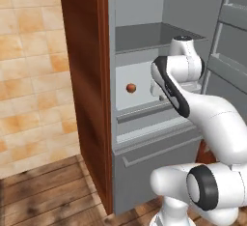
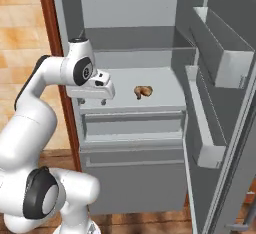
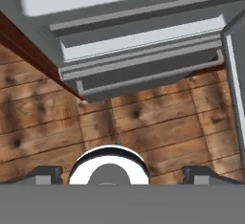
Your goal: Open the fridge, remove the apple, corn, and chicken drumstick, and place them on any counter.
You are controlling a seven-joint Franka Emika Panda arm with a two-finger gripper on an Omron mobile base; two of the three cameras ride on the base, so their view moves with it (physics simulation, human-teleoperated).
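The grey fridge (image 1: pixel 144 169) stands open, its door (image 2: pixel 225 128) swung to the right. On the middle shelf, the red apple (image 1: pixel 130 88) lies at the left and the brown chicken drumstick (image 2: pixel 144 92) sits near the centre. My gripper (image 2: pixel 93 101) hovers out in front of the fridge, pointing down, open and holding nothing. In the hand view its fingertips (image 3: pixel 45 173) stand wide apart above the wooden floor and my base, with the lower drawer (image 3: pixel 143 70) ahead of them. The corn and the counter are out of view.
A reddish-brown wooden panel (image 1: pixel 87 75) flanks the fridge's left side, with a tan tiled wall (image 1: pixel 29 75) beyond it. Door shelves (image 2: pixel 220 63) jut out on the right. Wooden floor (image 3: pixel 143 132) lies below.
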